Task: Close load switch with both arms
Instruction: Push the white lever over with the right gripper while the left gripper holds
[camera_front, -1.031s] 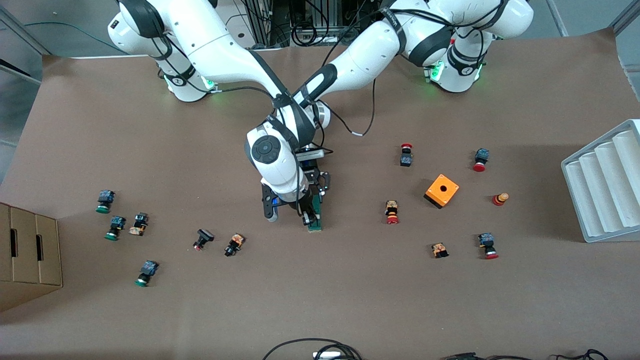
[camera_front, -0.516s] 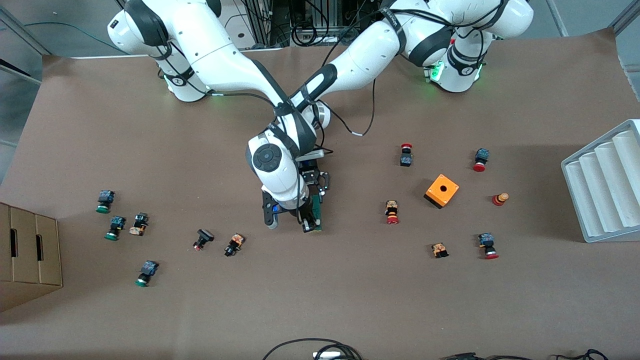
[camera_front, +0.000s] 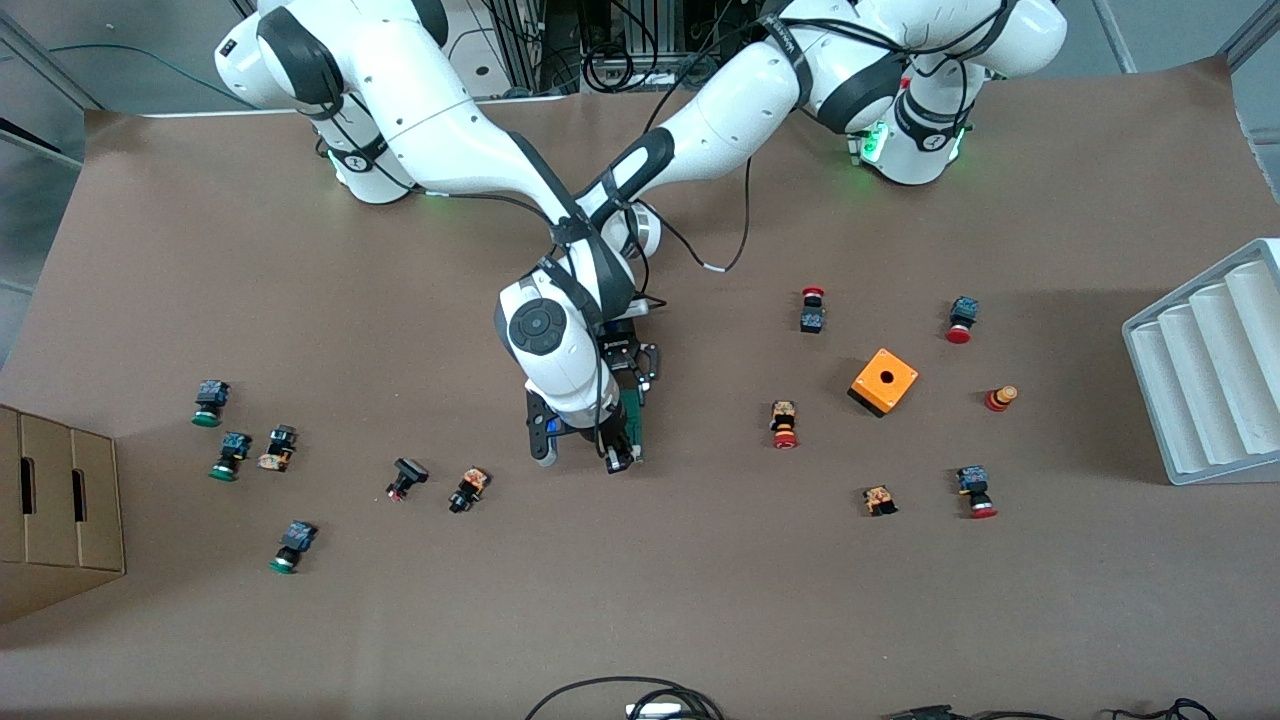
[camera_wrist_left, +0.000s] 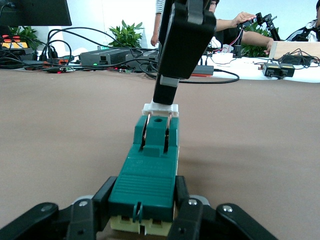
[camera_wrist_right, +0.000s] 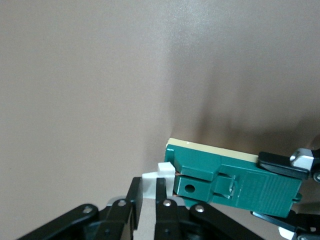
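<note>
1. The narrow green rectangular load switch (camera_wrist_left: 149, 175) lies on the brown tabletop (camera_front: 700, 600) near its middle.
2. The left end effector (camera_wrist_left: 145, 220) pinches the switch's green body at one end.
3. The right end effector (camera_wrist_right: 145, 200) pinches the white tab (camera_wrist_right: 150, 182) at the switch's end nearer the front camera.
4. An orange square box (camera_front: 884, 381) sits toward the left arm's end.

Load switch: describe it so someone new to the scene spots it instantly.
Find where the two white arms cross mid-table; the load switch lies on the brown paper under both grippers. The left gripper clamps its end; the right gripper pinches its white tab. It's a long green block, unlike the stubby pushbuttons around.
</note>
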